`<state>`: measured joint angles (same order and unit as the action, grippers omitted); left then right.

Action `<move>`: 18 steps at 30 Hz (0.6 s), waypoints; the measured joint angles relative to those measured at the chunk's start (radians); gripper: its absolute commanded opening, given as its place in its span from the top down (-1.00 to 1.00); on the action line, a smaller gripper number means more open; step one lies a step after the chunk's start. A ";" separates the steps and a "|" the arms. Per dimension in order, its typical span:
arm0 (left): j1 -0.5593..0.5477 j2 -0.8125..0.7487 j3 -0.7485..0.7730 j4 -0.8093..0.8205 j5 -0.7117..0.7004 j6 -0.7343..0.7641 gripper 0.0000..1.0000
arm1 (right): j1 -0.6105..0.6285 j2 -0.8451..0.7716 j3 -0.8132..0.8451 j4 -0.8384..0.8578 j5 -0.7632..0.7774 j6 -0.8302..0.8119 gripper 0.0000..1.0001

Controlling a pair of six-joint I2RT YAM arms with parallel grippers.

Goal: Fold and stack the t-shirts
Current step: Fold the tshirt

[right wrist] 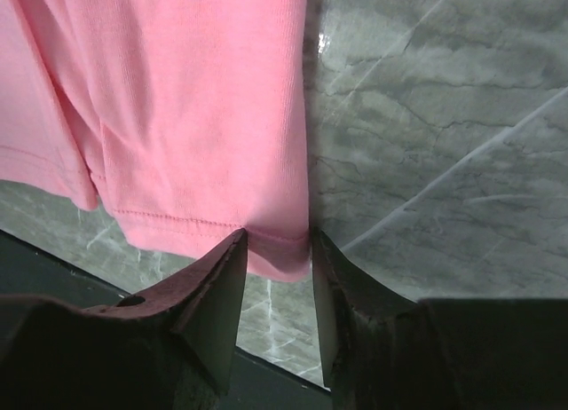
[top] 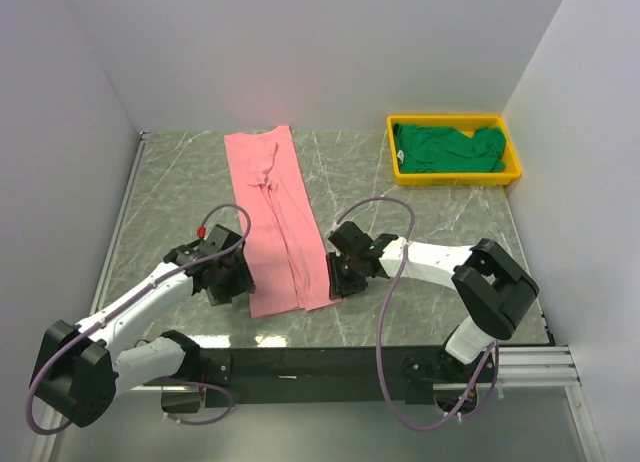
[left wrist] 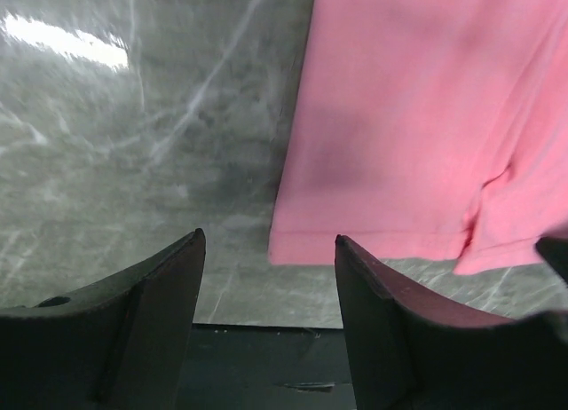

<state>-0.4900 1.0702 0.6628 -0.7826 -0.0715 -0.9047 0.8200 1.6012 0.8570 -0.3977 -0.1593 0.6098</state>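
The pink t-shirt [top: 275, 222] lies on the table folded into a long narrow strip that runs from the back toward the near edge. My left gripper [top: 235, 282] sits low beside its near left corner, open [left wrist: 270, 236], with the pink hem [left wrist: 373, 241] just ahead of the fingertips and no cloth between them. At the near right corner, my right gripper [top: 338, 277] has its jaws partly open [right wrist: 279, 234]. They straddle the hem corner [right wrist: 275, 250], which touches both tips. The dark green t-shirt [top: 445, 149] lies crumpled in the tray.
A yellow plastic tray [top: 455, 177] stands at the back right against the white wall. White walls enclose the marble table [top: 180, 192] on three sides. The table's dark front edge [left wrist: 266, 366] runs just below both grippers.
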 measured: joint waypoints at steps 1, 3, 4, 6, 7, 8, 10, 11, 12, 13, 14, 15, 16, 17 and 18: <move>-0.009 0.000 -0.013 0.002 0.007 -0.008 -0.30 | 0.000 0.000 0.000 0.000 -0.003 0.000 0.17; -0.025 0.003 -0.034 0.005 0.022 -0.024 -0.30 | 0.000 0.002 -0.001 -0.002 -0.009 0.000 0.19; -0.032 0.007 -0.040 0.006 0.027 -0.031 -0.26 | 0.000 0.002 -0.001 -0.002 -0.012 0.000 0.23; -0.048 0.018 -0.045 0.008 0.035 -0.041 -0.23 | 0.000 0.005 -0.001 -0.003 -0.021 -0.001 0.31; -0.058 0.022 -0.047 0.012 0.038 -0.046 -0.20 | 0.000 0.005 -0.001 -0.003 -0.025 -0.001 0.35; -0.064 0.025 -0.048 0.014 0.041 -0.051 -0.18 | 0.000 0.006 -0.003 -0.003 -0.029 -0.001 0.40; -0.074 0.027 -0.051 0.015 0.046 -0.060 -0.11 | 0.000 0.007 -0.007 -0.002 -0.039 -0.003 0.60; -0.078 0.027 -0.053 0.015 0.048 -0.062 -0.09 | 0.000 0.008 -0.008 -0.003 -0.042 -0.002 0.67; -0.080 0.028 -0.054 0.014 0.049 -0.064 -0.06 | 0.000 0.010 -0.009 -0.005 -0.046 -0.004 0.83; -0.085 0.031 -0.054 0.015 0.049 -0.068 0.04 | 0.000 0.012 -0.009 -0.005 -0.049 -0.006 0.89; -0.089 0.036 -0.054 0.016 0.049 -0.073 0.07 | 0.000 0.014 -0.009 -0.005 -0.052 -0.006 0.94; -0.094 0.042 -0.054 0.016 0.049 -0.079 0.10 | 0.000 0.015 -0.009 -0.005 -0.054 -0.006 1.00; -0.098 0.048 -0.054 0.016 0.050 -0.080 0.15 | 0.000 0.015 -0.009 -0.004 -0.056 -0.006 1.00; -0.102 0.056 -0.054 0.016 0.050 -0.085 0.19 | 0.000 0.016 -0.009 -0.004 -0.058 -0.006 1.00; -0.106 0.066 -0.055 0.018 0.049 -0.086 0.21 | 0.000 0.017 -0.009 -0.004 -0.060 -0.006 1.00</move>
<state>-0.5964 1.1362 0.6083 -0.7650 -0.0223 -0.9909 0.8204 1.6180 0.8482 -0.4015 -0.2195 0.6037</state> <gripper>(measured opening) 0.421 0.014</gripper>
